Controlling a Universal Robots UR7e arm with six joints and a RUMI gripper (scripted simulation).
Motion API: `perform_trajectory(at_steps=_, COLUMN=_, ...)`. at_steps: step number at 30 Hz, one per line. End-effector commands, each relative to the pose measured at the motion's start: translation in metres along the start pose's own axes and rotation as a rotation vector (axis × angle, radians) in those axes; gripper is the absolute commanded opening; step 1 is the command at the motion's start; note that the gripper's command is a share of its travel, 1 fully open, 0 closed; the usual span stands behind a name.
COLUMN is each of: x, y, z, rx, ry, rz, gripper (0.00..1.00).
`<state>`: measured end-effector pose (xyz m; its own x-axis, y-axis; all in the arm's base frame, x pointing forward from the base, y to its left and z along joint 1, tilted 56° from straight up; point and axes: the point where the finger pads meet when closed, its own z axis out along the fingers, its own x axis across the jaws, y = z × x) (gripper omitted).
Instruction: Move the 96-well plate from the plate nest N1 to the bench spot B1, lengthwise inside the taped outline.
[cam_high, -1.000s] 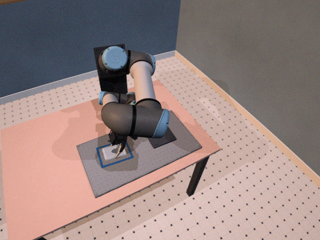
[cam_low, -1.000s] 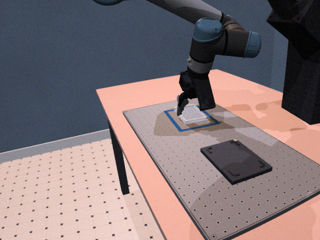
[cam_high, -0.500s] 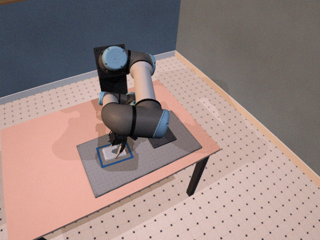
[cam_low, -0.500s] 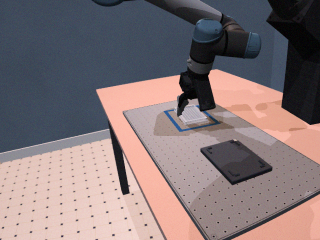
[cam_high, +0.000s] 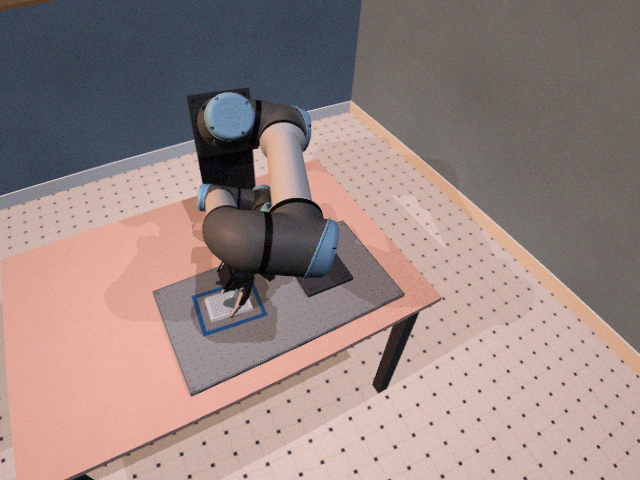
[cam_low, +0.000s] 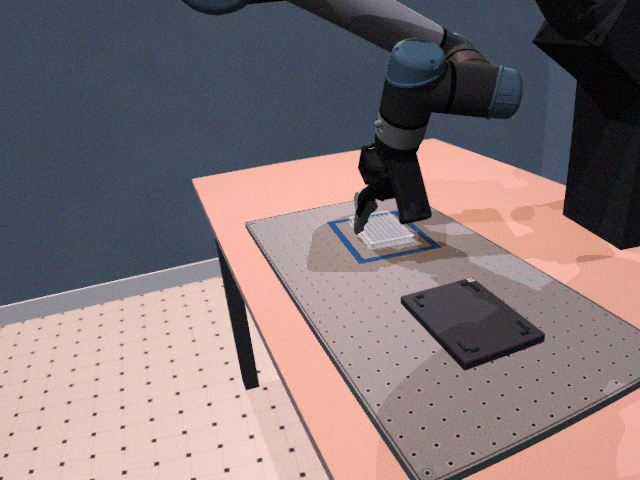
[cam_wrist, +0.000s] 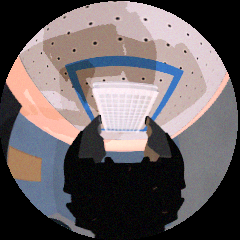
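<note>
The gripper (cam_low: 379, 209) is clamped on the 96-well plate (cam_low: 385, 229), one finger on each long side near the plate's end — the wrist view shows both fingertips pressed against its edges; the plate sits within the blue taped outline (cam_low: 345, 243) on the grey perforated board (cam_low: 361, 330), its long sides running parallel to the outline's longer edges; whether it rests on the board or hangs just above it cannot be told; the dark plate nest (cam_low: 473, 322) lies bare farther along the same board, well apart from the plate; the board lies on a salmon-coloured table (cam_high: 77, 330) — the arm (cam_high: 268, 242) bends over it.
</note>
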<state>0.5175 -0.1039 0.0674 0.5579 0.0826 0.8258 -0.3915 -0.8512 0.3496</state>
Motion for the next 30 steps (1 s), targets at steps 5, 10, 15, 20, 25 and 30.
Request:
perform_trajectory(at_steps=5, x=0.0013, y=-0.0019, z=0.0019, rx=0.001, ry=0.003, rz=0.0, gripper=0.0)
perform_trajectory(at_steps=10, x=0.0007, y=-0.001, z=0.0012, rx=0.0, ry=0.002, rz=0.001, gripper=1.0)
perform_trajectory(at_steps=15, x=0.0007, y=-0.001, z=0.0012, rx=0.0, ry=0.002, rz=0.001, gripper=1.0)
perform_trajectory(at_steps=20, x=0.0007, y=-0.001, z=0.0012, rx=0.0, ry=0.002, rz=0.001, gripper=1.0)
perform_trajectory(at_steps=25, x=0.0007, y=-0.001, z=0.0012, rx=0.0, ry=0.002, rz=0.001, gripper=1.0)
perform_trajectory(at_steps=30, x=0.0007, y=-0.001, z=0.0012, rx=0.0, ry=0.002, rz=0.001, gripper=1.0)
